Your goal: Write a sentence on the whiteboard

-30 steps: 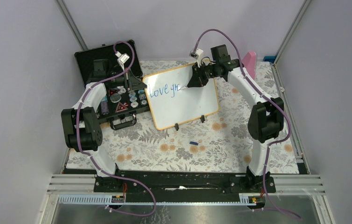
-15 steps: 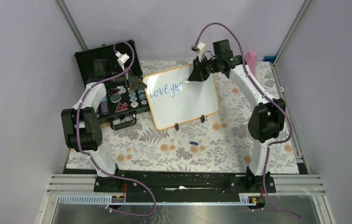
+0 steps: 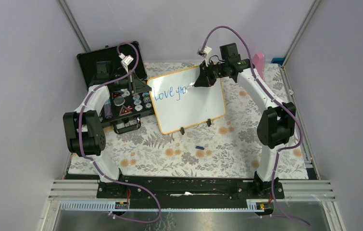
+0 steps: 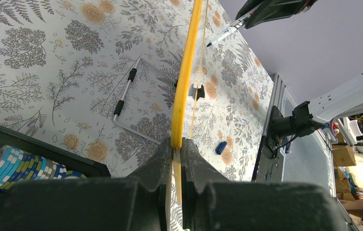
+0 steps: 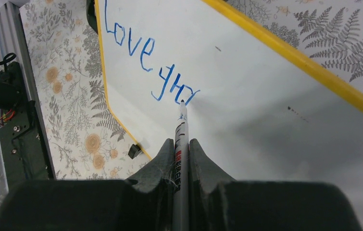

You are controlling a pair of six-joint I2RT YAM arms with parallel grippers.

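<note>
**Progress.** The rectangular white whiteboard with the thin orange-yellow rim (image 3: 194, 109) stands tilted on its two small black feet on the floral-print surface (image 3: 227, 144). My left end effector (image 4: 177, 142) is closed narrowly on the board's rim and steadies it. My right end effector (image 5: 181, 144) is clamped around a slim white-barrelled blue marker (image 5: 181, 122), which points straight ahead of it at the board face.

The blue handwritten sentence (image 5: 145, 67) so far reads "Love gro", running away to the left of the marker tip. The tip sits just at the end of the last stroke. Whether it touches the board I cannot tell.

I judge the task under halfway. The first word is complete and the second is partly formed. What is left is the rest of that word, whatever closes the sentence, and a stop. Bare board lies to the right of the tip and in the band nearer my right end effector.

**Change.** One second earlier the writing ended at "gr"; the rounded letter after it is new. My right end effector has risen slightly. My left end effector and the board have not moved. A small blue marker cap (image 3: 199, 147) lies where it did, on the surface in front of the board.
</note>
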